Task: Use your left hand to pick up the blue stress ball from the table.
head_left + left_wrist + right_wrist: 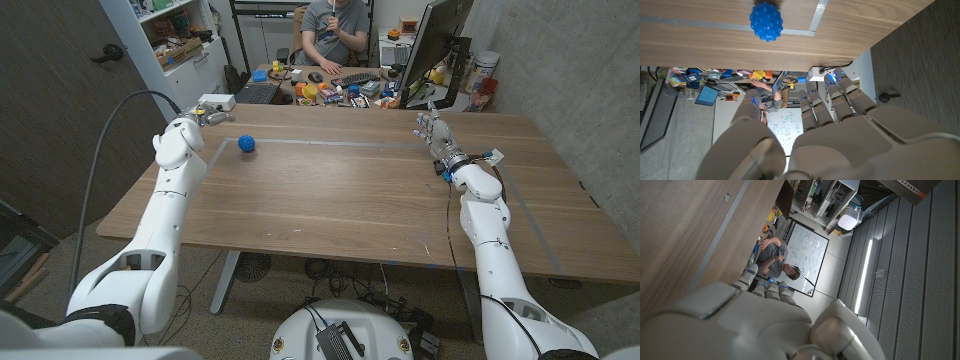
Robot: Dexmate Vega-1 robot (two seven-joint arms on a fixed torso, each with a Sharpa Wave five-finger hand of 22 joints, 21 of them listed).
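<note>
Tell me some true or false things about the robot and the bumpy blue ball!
1. The blue ball lies on the wooden table. True.
2. The left hand is squeezing the ball. False: it holds nothing, and the ball lies apart from it on the table.
3. The ball lies on the robot's left side of the table. True.
4. The right hand is holding the ball. False: that hand is raised at the other side of the table, fingers apart, with nothing in it.
5. A person sits at a cluttered desk behind the table. True.
</note>
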